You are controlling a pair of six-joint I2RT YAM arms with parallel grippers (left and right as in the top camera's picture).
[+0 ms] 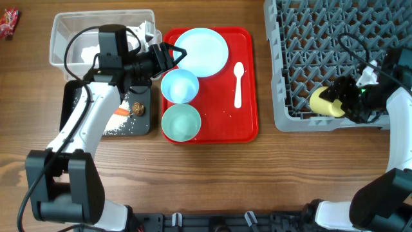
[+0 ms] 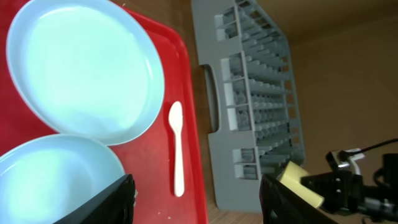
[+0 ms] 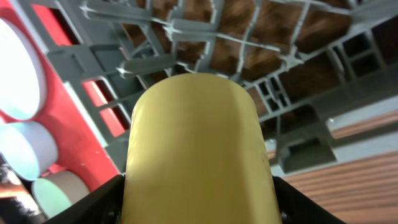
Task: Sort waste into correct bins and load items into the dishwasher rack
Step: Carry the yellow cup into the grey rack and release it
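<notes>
Cup held over the rack's front rows

Cup first: the small yellow cup [image 1: 322,103] sat in my right pincer [image 1: 337,101], lying on its side over the front-left part of the grey rack [image 1: 283,64], just inside the near rim. From the wrist view its rounded wall filled the frame, with the pegs and grid floor beyond it. I could not tell whether it touched a peg or hung just clear.

I judged it light, stiff plastic with a smooth, slightly slippery wall. It would not crush, but it could twist or slide if pinched near the end. The hold across the middle of the barrel looked right to me, 1 finger on each side, since that kept the mouth free to tip down between 2 rows of pegs.

My right pincer stood fairly wide, simply because the cup filled it; both fingers pressed against its sides.

My left pincer [image 1: 171,57] carried nothing. Its jaws were parted about halfway, and it hovered above the red tray [image 1: 250,125] at the seam between the round plate [image 1: 201,51] and the blue bowl [image 1: 179,85], touching neither as far as I could see. The white spoon [image 1: 238,84] lay flat on the tray beside them.
</notes>
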